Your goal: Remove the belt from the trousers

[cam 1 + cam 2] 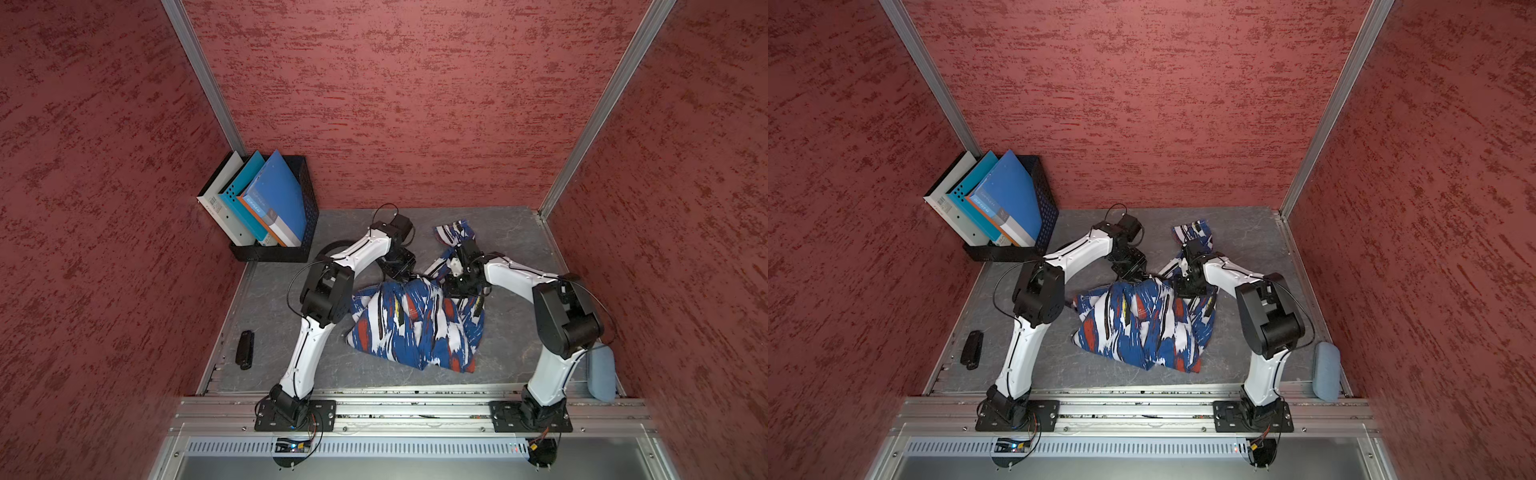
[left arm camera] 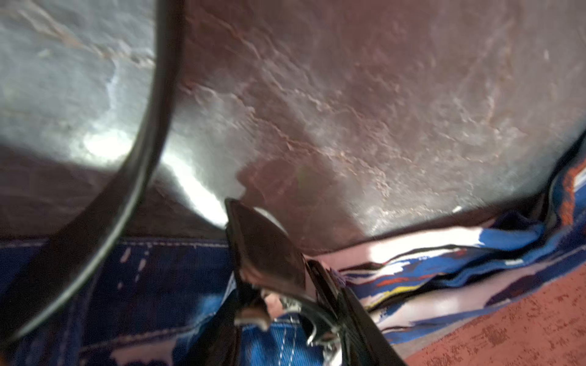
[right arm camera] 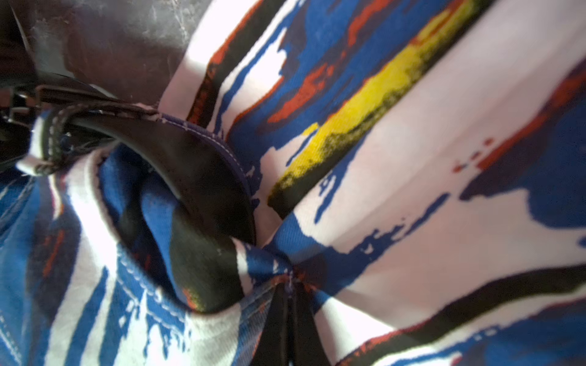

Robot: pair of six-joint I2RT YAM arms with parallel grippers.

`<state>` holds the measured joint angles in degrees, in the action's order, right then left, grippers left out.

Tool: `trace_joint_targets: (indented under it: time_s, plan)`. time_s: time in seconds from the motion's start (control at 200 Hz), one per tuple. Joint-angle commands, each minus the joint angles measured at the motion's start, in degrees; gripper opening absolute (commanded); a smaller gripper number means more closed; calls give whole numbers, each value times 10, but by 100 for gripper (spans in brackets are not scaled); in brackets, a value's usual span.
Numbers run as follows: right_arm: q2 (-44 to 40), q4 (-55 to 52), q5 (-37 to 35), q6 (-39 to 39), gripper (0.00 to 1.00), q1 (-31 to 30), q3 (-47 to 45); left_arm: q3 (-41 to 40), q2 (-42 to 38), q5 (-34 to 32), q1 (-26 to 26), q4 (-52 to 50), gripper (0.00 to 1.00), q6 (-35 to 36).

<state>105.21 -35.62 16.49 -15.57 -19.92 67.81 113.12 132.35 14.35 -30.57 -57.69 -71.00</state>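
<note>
Belt (image 2: 266, 250) is about to be gripped by the left pincer (image 2: 279, 291), strap threaded through the waistband (image 3: 206, 131). Trousers (image 1: 415, 324), bunched on the counter (image 1: 515, 336), are pinched by the clenched right pincer (image 3: 287, 304) just beside the belt.

Black rack (image 1: 270, 253) holding folders (image 1: 276, 195), black bar (image 1: 244, 349), grey-blue pouch (image 1: 602, 373)

Black belt (image 2: 149, 142) (blue-white-red brushstroke trousers (image 1: 415, 328))
</note>
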Motion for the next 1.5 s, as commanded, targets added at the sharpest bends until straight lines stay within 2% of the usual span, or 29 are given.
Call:
trace_joint_targets:
  time_s: [0.0, 0.055, 0.15, 0.341, 0.501, 0.661, 0.767, 1.107, 1.237, 1.358, 1.493]
  plan:
    - [-20, -12, -6, 9, 0, 0, 6, 11, 18, -23, -1, -23, 45, 2]
    - [-21, -12, -5, 11, 0, 0, 9, 7, 20, -23, 0, -18, 36, 2]
    - [-25, -13, -2, 11, 0, 0, 13, 16, 27, -25, 0, -15, 0, -2]
    - [-35, -8, -17, 27, 0, -2, 21, 96, 33, -24, 9, -33, 0, 9]
    - [-44, -7, -87, 14, 0, -1, 50, 194, 11, -25, 29, -53, 0, 36]
    - [-26, -30, -163, -22, 0, 3, 120, 229, -62, -30, 76, -47, 0, 60]
    - [-16, -52, -190, -11, 0, 6, 152, 224, -117, -35, 133, -61, 0, 91]
    - [-22, -75, -213, 19, 0, 61, 181, 151, -264, 28, 360, -81, 0, 172]
    - [-29, -84, -229, 27, 0, 78, 183, 166, -303, 60, 451, -99, 0, 201]
    - [-34, -87, -232, 29, 0, 96, 184, 214, -314, 93, 528, -149, 0, 240]
    - [-25, -107, -253, 36, 0, 109, 199, 284, -338, 73, 587, -194, 0, 308]
